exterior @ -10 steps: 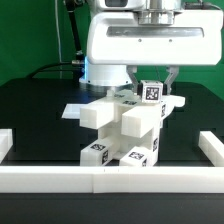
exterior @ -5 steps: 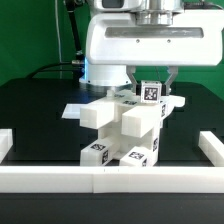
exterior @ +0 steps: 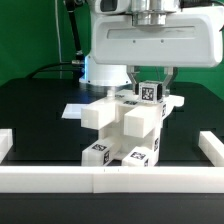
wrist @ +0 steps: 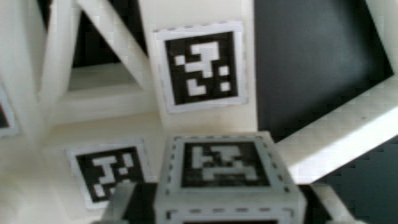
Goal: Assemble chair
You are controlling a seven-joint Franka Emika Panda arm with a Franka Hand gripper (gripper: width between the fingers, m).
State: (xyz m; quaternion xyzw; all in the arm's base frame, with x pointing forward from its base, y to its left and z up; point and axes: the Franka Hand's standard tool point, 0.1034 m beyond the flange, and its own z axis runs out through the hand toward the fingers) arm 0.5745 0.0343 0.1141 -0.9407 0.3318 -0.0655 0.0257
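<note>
At the exterior view's left edge, a low, smooth white rail point(exterior: 5, 140) borders the matte black table point(exterior: 40, 100). In mid-frame the chair point(exterior: 120, 125) is a cluster of chunky, square-edged white plastic blocks bearing black-and-white tags. At its top, right of centre, the gripper point(exterior: 151, 86) has its jaws closed against both sides of a small tagged cube point(exterior: 150, 93).

tool point(exterior: 152, 82) and its housing point(exterior: 150, 45) turned in place.
</note>
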